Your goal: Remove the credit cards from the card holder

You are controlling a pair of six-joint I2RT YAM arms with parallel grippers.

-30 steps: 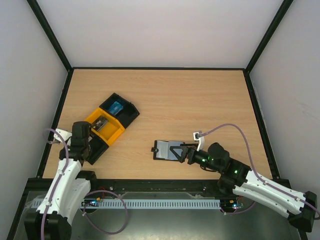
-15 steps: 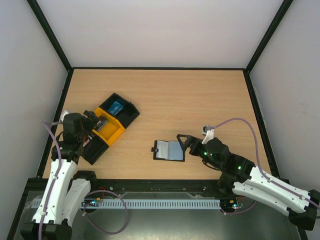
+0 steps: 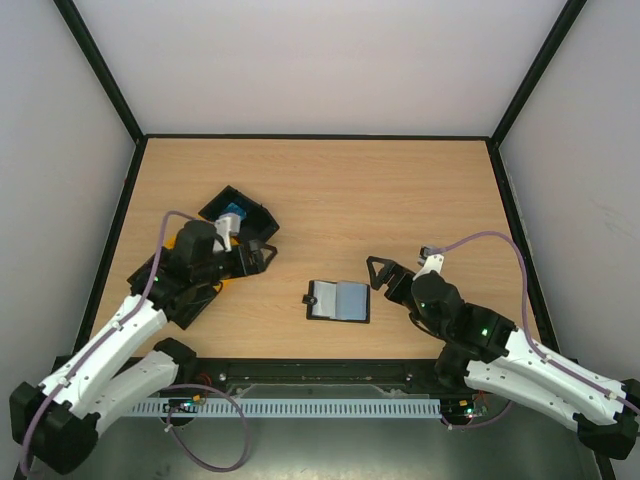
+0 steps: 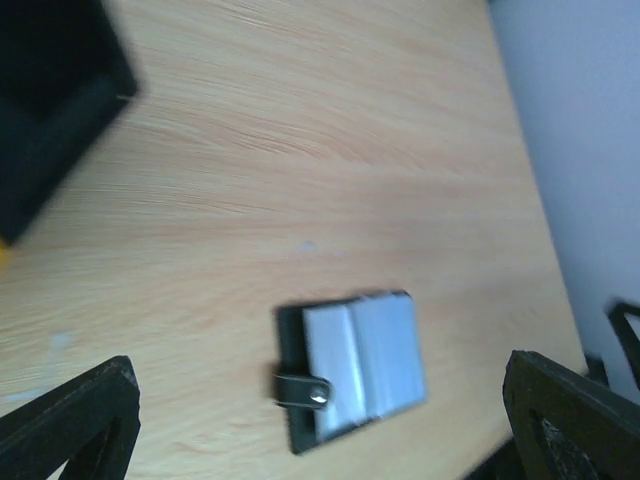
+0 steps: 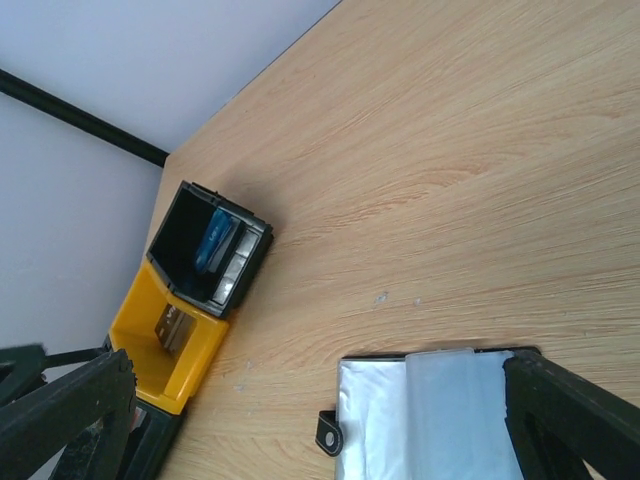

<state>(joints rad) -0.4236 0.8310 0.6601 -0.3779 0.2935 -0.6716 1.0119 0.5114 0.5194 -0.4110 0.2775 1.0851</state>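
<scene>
Lying opened flat with its grey-blue translucent pocket panel [image 3: 352, 299] upward, presumably for access, the small black wallet-like card holder [image 3: 322, 301] sits just ahead of the empty, fully spread right pincer [image 3: 383, 274] and farther ahead of the equally spread, empty left pincer [image 3: 262, 248].
</scene>
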